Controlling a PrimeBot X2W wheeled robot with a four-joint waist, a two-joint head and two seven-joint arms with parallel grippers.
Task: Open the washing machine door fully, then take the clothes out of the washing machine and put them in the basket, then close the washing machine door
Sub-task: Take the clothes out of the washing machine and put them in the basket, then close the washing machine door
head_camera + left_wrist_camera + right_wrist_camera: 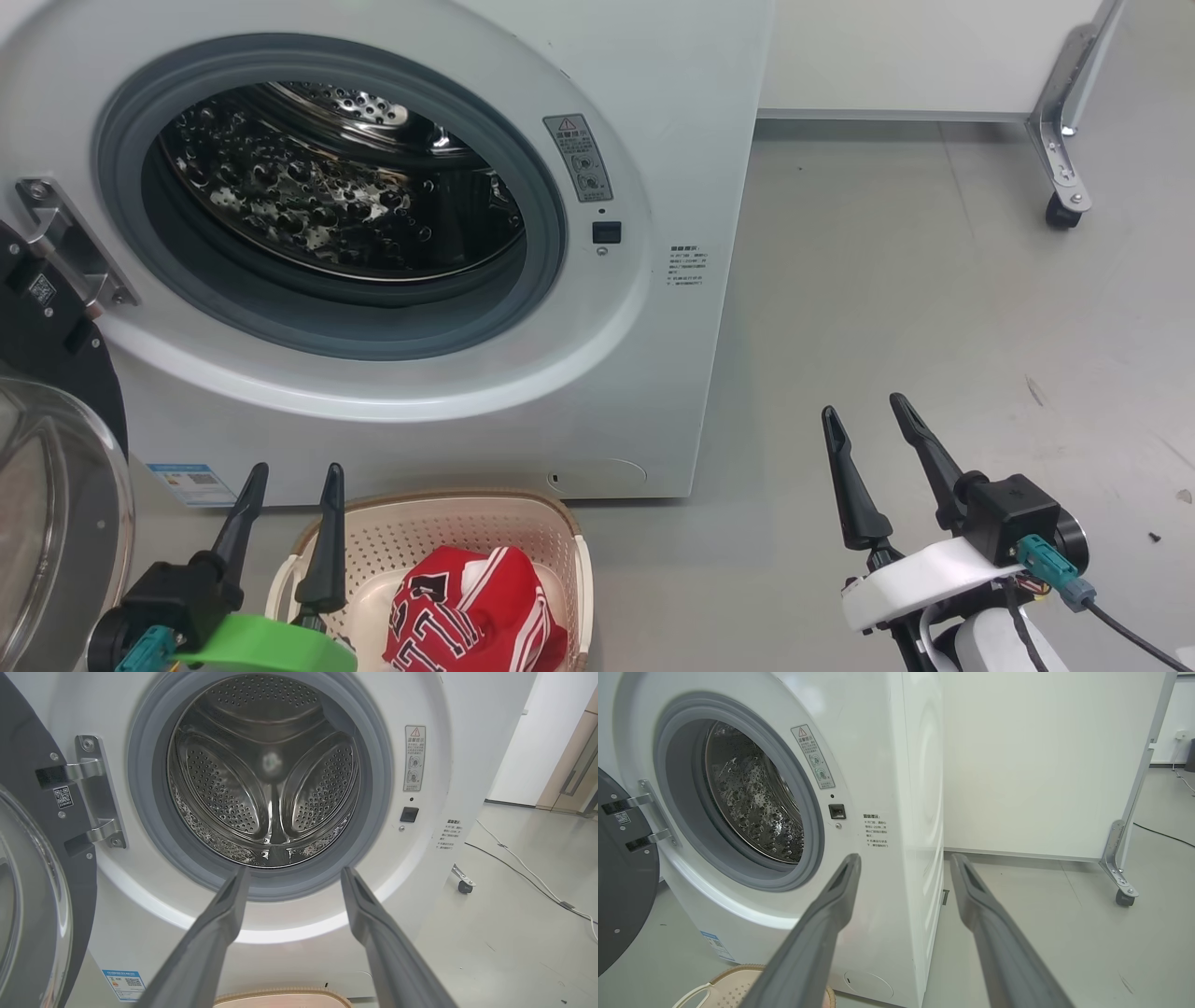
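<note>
Quick status from my end. The washing machine door point(56, 485) is swung wide open to my left, hanging off its hinge point(70, 247) with the glass bowl facing out, so I'd call step one done.

The clothes point(476, 607), red with white stripes and dark lettering, are sitting in the basket point(439, 501). That's on the floor point(887, 280) right in front of the washing machine point(644, 308), just below its mouth. Looking straight into the drum point(266, 774) through my left wrist camera, I see bare perforated steel and nothing red anywhere. So as far as I can tell the unloading is done too. Small caveat: I can't see the very front lip of the drum behind the rubber ring.

Both tools are free. My left tool point(292, 474) hangs by the basket's left edge with its fingers spread apart and nothing between them. My right tool point(865, 411) is off to the right over bare floor, well clear of the machine, fingers apart as well, nothing held.

What's left, by my reckoning, is only the last bit: getting the door shut. It's on my left side, so the left tool looks like the natural one to push on the black rim and swing it round until it meets the latch slot point(606, 231). The basket sits close to the machine's front, so I'd watch that it doesn't get in the way.
</note>
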